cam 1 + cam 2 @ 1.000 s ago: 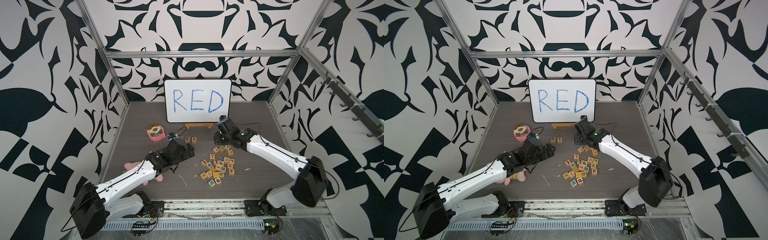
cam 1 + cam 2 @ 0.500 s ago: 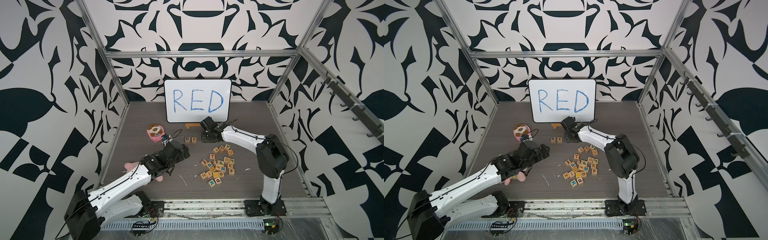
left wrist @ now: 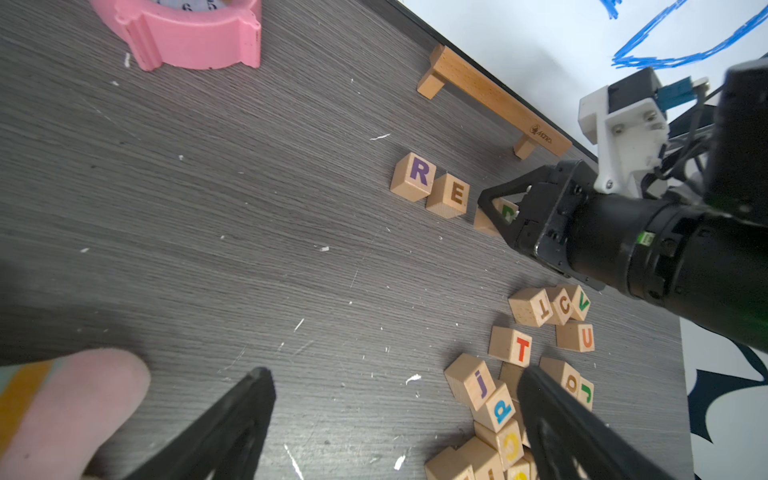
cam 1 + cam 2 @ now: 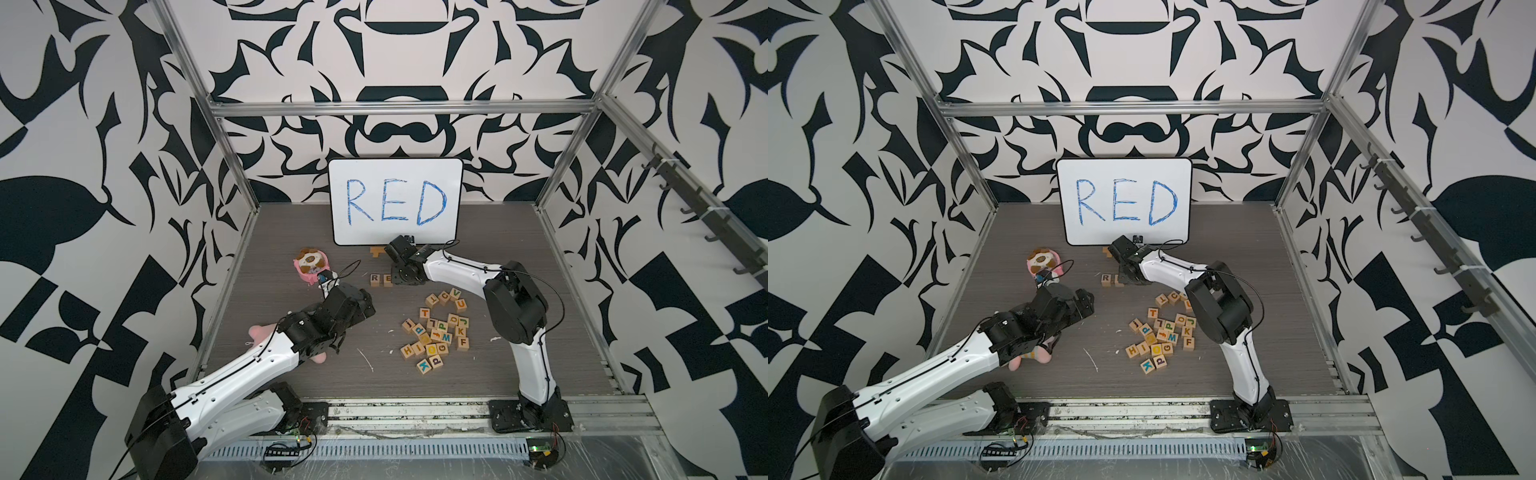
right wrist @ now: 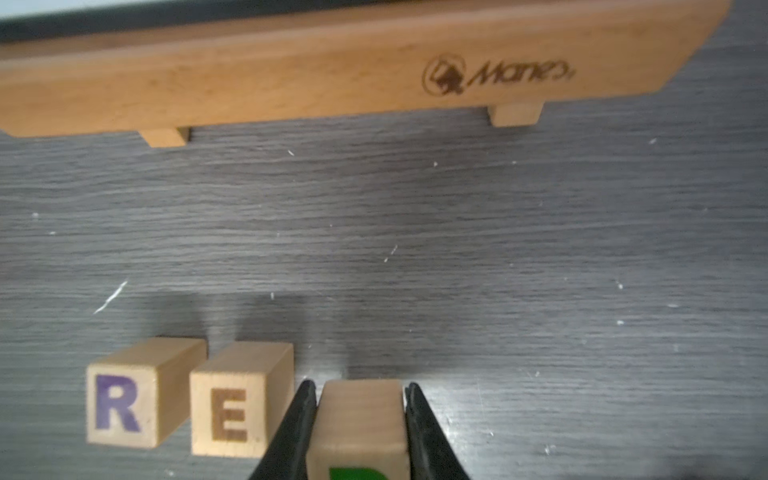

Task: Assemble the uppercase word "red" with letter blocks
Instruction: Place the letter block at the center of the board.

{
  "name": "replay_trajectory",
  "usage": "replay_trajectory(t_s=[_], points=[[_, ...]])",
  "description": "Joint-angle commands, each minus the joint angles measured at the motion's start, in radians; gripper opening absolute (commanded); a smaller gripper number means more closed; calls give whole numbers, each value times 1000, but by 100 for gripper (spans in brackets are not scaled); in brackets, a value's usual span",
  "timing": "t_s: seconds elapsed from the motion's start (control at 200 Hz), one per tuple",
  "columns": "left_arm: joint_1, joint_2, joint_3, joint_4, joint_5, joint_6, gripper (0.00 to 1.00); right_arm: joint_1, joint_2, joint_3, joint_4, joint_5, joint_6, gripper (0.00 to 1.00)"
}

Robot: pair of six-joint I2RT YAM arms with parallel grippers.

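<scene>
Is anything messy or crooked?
The spare blocks lie in a jumbled heap, letters every way, and white flecks dot the table. The R block and E block sit straight; the right gripper pinches the D block beside them.

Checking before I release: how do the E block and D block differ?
E block stands free; D block is clamped in the right gripper. E's letter is brown; D's is green. E sits close beside the R block; a gripper finger separates D from E. Both are pale wooden cubes.
</scene>
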Motion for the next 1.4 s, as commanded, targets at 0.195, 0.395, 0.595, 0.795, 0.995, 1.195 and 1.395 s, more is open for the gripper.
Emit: replay_trajectory(t_s=[0.195, 0.395, 0.595, 0.795, 0.995, 1.195, 1.395], points=[[6, -19, -16, -26, -31, 0, 96, 9, 1, 44, -5, 25, 54, 30], [5, -12, -21, -23, -27, -3, 96, 8, 11, 39, 4, 6, 80, 31], [6, -11, -21, -28, -19, -6, 96, 9, 7, 40, 6, 16, 92, 39], [6, -16, -21, -29, -18, -11, 96, 8, 7, 45, 7, 14, 101, 42], [6, -18, -20, -29, -17, -13, 96, 8, 2, 48, 16, 12, 116, 36], [6, -22, -22, -32, -16, -16, 96, 8, 13, 56, 15, 7, 121, 33], [6, -25, -24, -32, -20, -17, 96, 9, 18, 65, 13, 12, 125, 33]])
